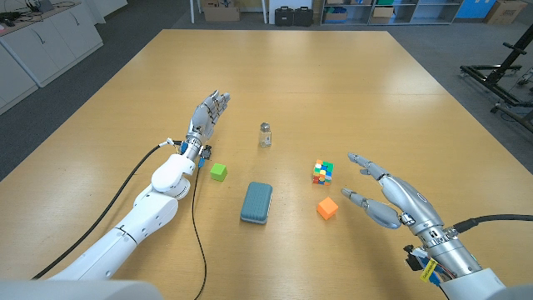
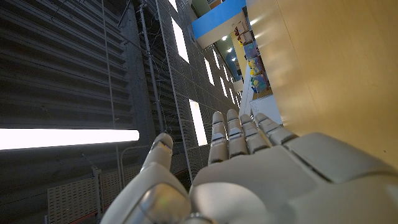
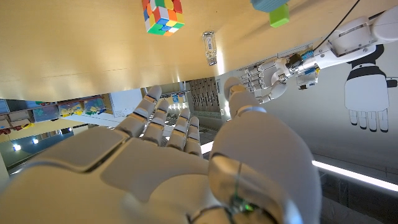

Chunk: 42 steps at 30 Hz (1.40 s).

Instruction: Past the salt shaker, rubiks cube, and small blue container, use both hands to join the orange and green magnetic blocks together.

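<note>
Both hands are hanging open: left hand [image 1: 208,111] beyond the green block [image 1: 218,172], right hand [image 1: 385,193] beside the orange block [image 1: 327,208]. Light, rigid cubes, probably; pinching opposite flat faces looks best.

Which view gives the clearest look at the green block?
The head view: the green block sits whole on the table beside the left hand's wrist. The right wrist view catches it at the frame edge, partly covered by the blue container.

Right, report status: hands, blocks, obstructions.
Both hands open, left hand, right hand. Small green cube block and small orange cube block apart on the table, untouched. Blue rounded container lies between them.
</note>
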Available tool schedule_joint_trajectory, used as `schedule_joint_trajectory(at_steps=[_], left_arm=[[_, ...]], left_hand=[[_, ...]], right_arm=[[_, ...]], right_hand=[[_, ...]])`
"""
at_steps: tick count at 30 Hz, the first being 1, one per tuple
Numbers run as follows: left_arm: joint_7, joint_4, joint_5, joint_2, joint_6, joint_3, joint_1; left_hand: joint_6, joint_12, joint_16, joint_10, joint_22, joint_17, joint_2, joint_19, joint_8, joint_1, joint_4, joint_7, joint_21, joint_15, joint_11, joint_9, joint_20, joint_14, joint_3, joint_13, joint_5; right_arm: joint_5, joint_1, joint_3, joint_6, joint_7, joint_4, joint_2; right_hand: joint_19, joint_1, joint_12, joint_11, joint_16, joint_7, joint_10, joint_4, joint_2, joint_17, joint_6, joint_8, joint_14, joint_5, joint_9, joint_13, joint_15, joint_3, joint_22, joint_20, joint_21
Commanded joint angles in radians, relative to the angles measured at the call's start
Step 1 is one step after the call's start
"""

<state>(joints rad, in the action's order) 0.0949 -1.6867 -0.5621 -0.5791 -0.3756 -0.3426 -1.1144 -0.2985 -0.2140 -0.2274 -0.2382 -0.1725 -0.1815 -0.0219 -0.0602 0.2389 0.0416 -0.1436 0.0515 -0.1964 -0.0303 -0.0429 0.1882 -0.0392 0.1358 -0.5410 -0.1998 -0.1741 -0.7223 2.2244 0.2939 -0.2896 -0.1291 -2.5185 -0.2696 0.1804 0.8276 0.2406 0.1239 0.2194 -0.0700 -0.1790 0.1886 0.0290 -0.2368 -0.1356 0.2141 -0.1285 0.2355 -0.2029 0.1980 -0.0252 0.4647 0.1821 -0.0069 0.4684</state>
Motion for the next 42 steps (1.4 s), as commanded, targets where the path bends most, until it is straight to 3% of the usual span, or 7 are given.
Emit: schedule_joint_trajectory(at_steps=[1, 13, 24, 28, 33, 37, 42], left_arm=[[0.021, -0.024, 0.015, -0.002, 0.007, 0.002, -0.011], [0.035, -0.035, 0.024, -0.003, 0.026, -0.001, -0.006], [0.046, -0.043, 0.032, -0.003, 0.047, -0.005, 0.004], [0.056, -0.054, 0.040, -0.006, 0.054, -0.004, 0.002], [0.066, -0.060, 0.048, -0.004, 0.065, -0.009, 0.006], [0.068, -0.056, 0.051, 0.002, 0.078, -0.016, 0.020], [0.062, -0.047, 0.039, 0.009, 0.083, -0.021, 0.026]], left_hand=[[-0.015, -0.005, 0.003, -0.009, -0.003, -0.002, 0.011, -0.007, 0.003, 0.004, -0.004, -0.001, 0.001, -0.003, 0.000, 0.005, -0.054, 0.010, -0.005, -0.003, 0.001], [-0.018, -0.005, 0.005, -0.013, -0.003, -0.002, 0.012, -0.006, 0.002, 0.004, -0.004, -0.002, 0.002, -0.003, 0.004, 0.005, -0.053, 0.011, -0.005, -0.003, 0.001], [-0.021, -0.005, 0.006, -0.015, -0.003, -0.002, 0.012, -0.005, 0.002, 0.004, -0.004, -0.002, 0.003, -0.004, 0.003, 0.005, -0.053, 0.012, -0.005, -0.003, 0.001], [-0.023, -0.005, 0.006, -0.017, -0.003, -0.002, 0.012, -0.005, 0.003, 0.004, -0.004, -0.003, 0.003, -0.006, 0.004, 0.005, -0.052, 0.012, -0.005, -0.003, 0.001], [-0.030, -0.005, 0.005, -0.019, -0.003, -0.002, 0.012, -0.007, 0.004, 0.003, -0.004, -0.006, 0.002, -0.009, 0.006, 0.005, -0.052, 0.017, -0.005, -0.003, 0.001], [-0.032, -0.006, 0.005, -0.024, -0.003, -0.002, 0.012, -0.009, 0.004, 0.003, -0.004, -0.006, 0.002, -0.013, 0.008, 0.005, -0.053, 0.020, -0.004, -0.003, 0.001], [-0.034, -0.006, 0.005, -0.024, -0.003, -0.002, 0.013, -0.009, 0.004, 0.003, -0.004, -0.006, 0.002, -0.014, 0.008, 0.005, -0.053, 0.021, -0.004, -0.003, 0.001]], right_arm=[[-0.043, 0.010, 0.030, 0.062, 0.082, -0.052, -0.029], [-0.088, -0.018, 0.061, 0.093, 0.192, -0.090, -0.078], [-0.110, -0.065, 0.072, 0.066, 0.230, -0.075, -0.115], [-0.108, -0.078, 0.086, 0.039, 0.221, -0.058, -0.125], [-0.112, -0.088, 0.109, -0.006, 0.208, -0.040, -0.137], [-0.149, -0.087, 0.136, -0.028, 0.222, -0.050, -0.145], [-0.159, -0.088, 0.169, -0.029, 0.299, -0.069, -0.154]], right_hand=[[-0.014, 0.030, 0.003, 0.013, -0.009, -0.016, -0.011, -0.005, 0.001, -0.004, -0.021, 0.008, 0.024, 0.008, -0.005, 0.003, -0.007, 0.014, 0.004, 0.001, -0.008], [-0.014, 0.068, 0.015, 0.051, -0.007, -0.057, -0.048, -0.004, -0.008, -0.009, -0.056, 0.022, 0.030, 0.012, -0.007, 0.004, 0.000, 0.027, 0.004, 0.012, -0.015], [0.002, 0.083, 0.027, 0.060, -0.003, -0.071, -0.083, -0.008, -0.022, -0.014, -0.085, 0.033, 0.031, 0.014, -0.008, 0.008, 0.005, 0.029, 0.004, 0.026, -0.013], [0.024, 0.086, 0.030, 0.068, 0.007, -0.078, -0.094, -0.012, -0.029, -0.017, -0.083, 0.032, 0.012, 0.015, -0.008, 0.010, 0.011, 0.029, 0.004, 0.028, -0.007], [0.064, 0.091, 0.042, 0.084, 0.031, -0.109, -0.142, -0.019, -0.046, -0.026, -0.153, 0.061, -0.040, 0.019, -0.012, 0.013, 0.028, 0.026, 0.005, 0.018, 0.001], [0.081, 0.092, 0.041, 0.086, 0.037, -0.112, -0.146, -0.022, -0.050, -0.029, -0.161, 0.064, -0.055, 0.020, -0.012, 0.014, 0.030, 0.025, 0.005, 0.022, 0.005], [0.078, 0.095, 0.021, 0.073, 0.029, -0.093, -0.106, -0.024, -0.054, -0.036, -0.113, 0.045, -0.036, 0.023, -0.014, 0.015, 0.025, 0.025, 0.005, 0.028, 0.000]])
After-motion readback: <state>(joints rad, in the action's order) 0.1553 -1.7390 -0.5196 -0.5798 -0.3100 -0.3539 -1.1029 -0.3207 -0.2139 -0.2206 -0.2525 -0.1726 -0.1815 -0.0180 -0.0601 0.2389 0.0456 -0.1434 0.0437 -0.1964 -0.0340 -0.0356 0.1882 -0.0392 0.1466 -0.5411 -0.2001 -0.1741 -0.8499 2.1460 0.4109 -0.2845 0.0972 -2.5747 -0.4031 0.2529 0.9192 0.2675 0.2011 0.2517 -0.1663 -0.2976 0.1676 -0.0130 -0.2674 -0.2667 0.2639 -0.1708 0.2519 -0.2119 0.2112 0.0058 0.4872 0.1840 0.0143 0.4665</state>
